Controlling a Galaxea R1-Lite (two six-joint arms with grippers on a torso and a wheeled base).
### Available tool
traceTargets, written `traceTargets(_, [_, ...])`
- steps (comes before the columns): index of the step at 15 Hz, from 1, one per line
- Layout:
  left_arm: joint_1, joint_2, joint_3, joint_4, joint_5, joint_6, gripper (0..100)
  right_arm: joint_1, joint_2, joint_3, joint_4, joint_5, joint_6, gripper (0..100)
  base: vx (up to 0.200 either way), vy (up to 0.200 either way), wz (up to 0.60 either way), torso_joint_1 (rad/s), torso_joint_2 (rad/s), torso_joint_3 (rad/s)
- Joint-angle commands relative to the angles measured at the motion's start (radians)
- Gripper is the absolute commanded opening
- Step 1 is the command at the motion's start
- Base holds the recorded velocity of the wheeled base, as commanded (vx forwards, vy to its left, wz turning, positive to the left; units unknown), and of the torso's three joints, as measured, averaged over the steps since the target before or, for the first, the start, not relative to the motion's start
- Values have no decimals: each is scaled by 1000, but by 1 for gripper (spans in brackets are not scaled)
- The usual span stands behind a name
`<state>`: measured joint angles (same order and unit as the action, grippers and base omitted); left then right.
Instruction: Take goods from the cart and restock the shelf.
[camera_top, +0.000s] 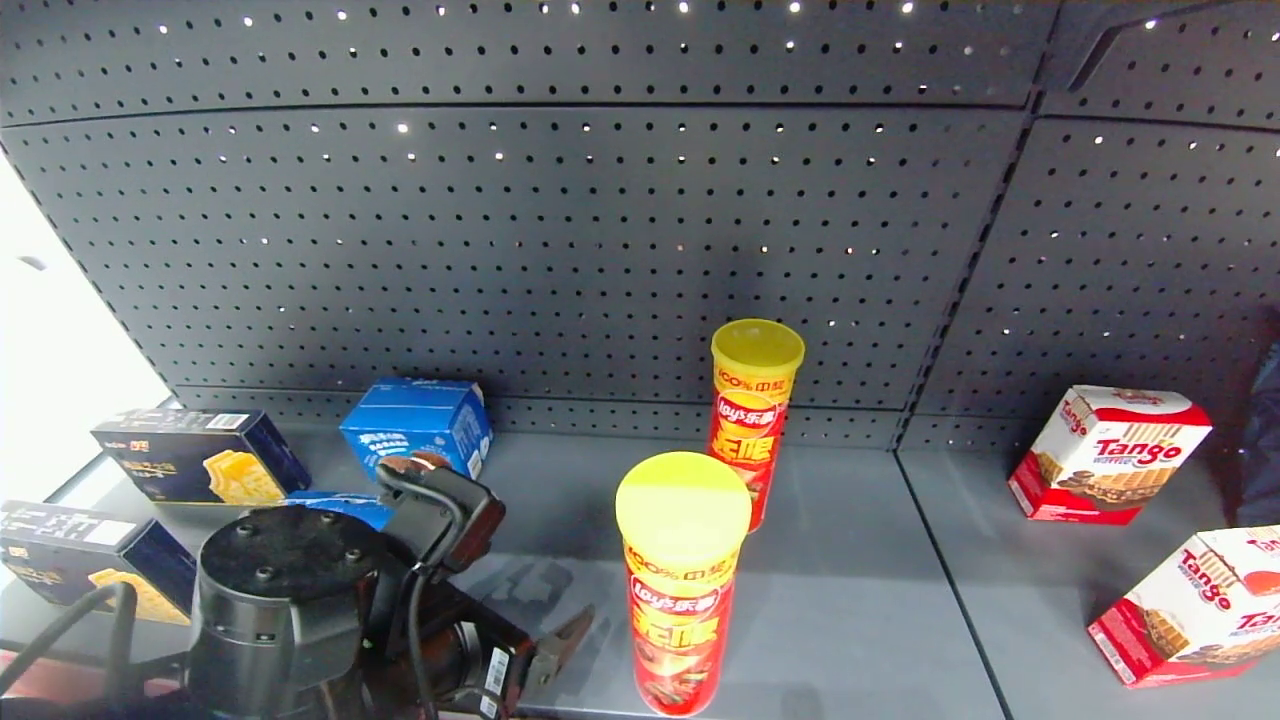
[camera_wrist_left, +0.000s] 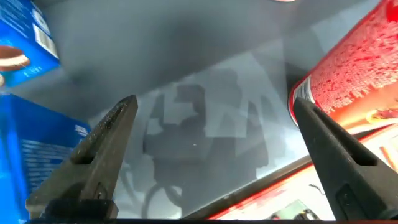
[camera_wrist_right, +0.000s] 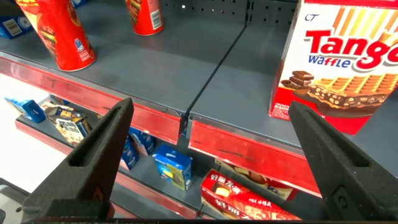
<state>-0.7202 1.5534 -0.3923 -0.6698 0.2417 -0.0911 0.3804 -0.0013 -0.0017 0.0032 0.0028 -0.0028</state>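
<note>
Two chip cans (camera_top: 683, 580) (both lidded) stand on the shelf (camera_top: 850, 600); left hand (camera_wrist_left: 214, 106) and right hand (camera_wrist_right: 211, 107) gape.

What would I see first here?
Two tall red chip cans with yellow lids stand upright midway along the grey metal shelf: the front can near its edge, the back can deeper in. Red-and-white wafer boxes sit to the right, a blue cardboard box to the left.

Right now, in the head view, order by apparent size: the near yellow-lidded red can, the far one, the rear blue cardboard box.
Largest: near yellow-lidded red can, though closeness inflates it.
Then far yellow-lidded red can, then rear blue cardboard box.
</note>
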Motion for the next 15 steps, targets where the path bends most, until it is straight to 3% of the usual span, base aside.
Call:
traceTargets(1, [-4,30,-5,-7,1,-15,100,0,1,0,0,0,0,100,0,0,0,0,0,0])
traceTargets(9, [-7,132,-46,-44,25,-29,100,0,1,0,0,0,0,100,0,0,0,0,0,0])
traceTargets(10, [-15,134,-51,-44,34,-42,100,0,1,0,0,0,0,100,0,0,0,0,0,0])
traceTargets(15, [-48,139,-62,-42,36,-42,100,0,1,0,0,0,0,100,0,0,0,0,0,0])
